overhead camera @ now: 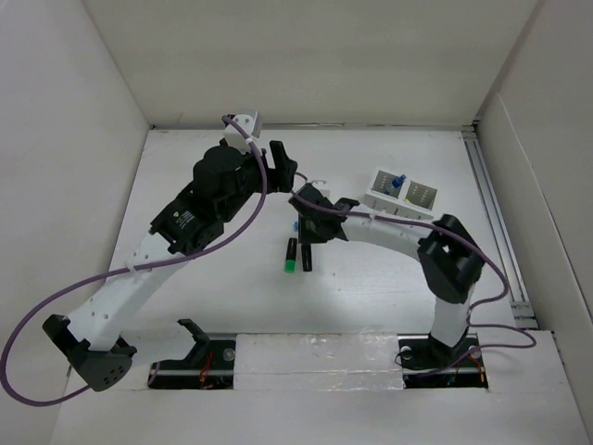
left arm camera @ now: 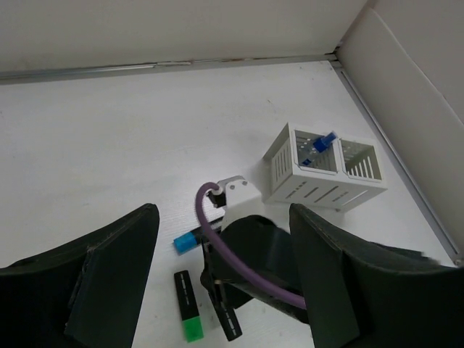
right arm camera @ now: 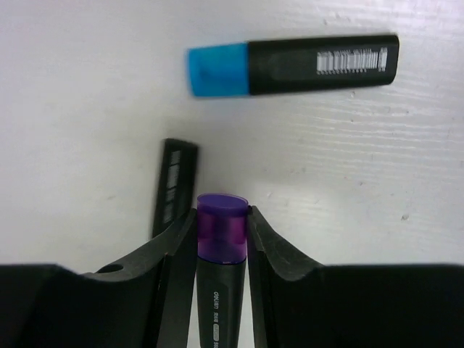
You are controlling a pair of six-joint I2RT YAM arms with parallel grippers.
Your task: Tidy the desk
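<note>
The white desk (overhead camera: 371, 287) holds three highlighters near its middle. My right gripper (right arm camera: 222, 217) is shut on a purple-capped highlighter (right arm camera: 221, 239), the cap level with the fingertips, low over the desk (right arm camera: 348, 159). A blue-capped highlighter (right arm camera: 290, 67) lies just beyond it. A green-capped highlighter (overhead camera: 290, 257) lies beside it, also in the left wrist view (left arm camera: 187, 304). My left gripper (left arm camera: 223, 217) is open and empty, raised above and behind the right gripper (overhead camera: 306, 227). In the top view the left gripper (overhead camera: 283, 167) is near the back centre.
A white slotted pen holder (overhead camera: 400, 193) with two compartments stands at the back right, a blue item (left arm camera: 322, 141) in its left compartment. White walls enclose the desk. A metal rail (overhead camera: 496, 222) runs along the right edge. Purple cables loop off both arms.
</note>
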